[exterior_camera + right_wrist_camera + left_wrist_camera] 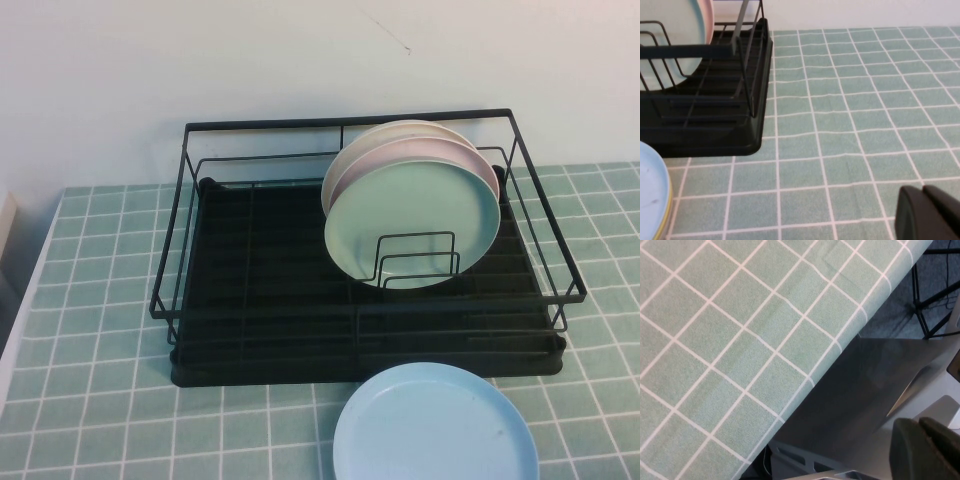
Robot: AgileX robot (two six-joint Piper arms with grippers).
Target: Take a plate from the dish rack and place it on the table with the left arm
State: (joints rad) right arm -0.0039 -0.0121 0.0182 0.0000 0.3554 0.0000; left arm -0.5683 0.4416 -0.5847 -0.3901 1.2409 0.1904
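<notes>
The sky-blue plate point(435, 425) lies flat on the tiled table point(90, 400) just in front of the black dish rack point(250, 340). It also shows in the right wrist view point(649, 187), resting on a yellow plate point(664, 226). Neither arm shows in the high view. My left gripper point(919, 423) is shut and empty, beyond the table's edge point(805, 375) over a grey surface. My right gripper point(923, 189) is shut and empty, low over the table to the right of the rack point(715, 125).
In the rack a mint-green plate point(415, 225) stands upright in the wire dividers, with a pink plate point(400, 152) and a cream plate point(385, 135) behind it. The rack's left half holds nothing. A white wall is behind.
</notes>
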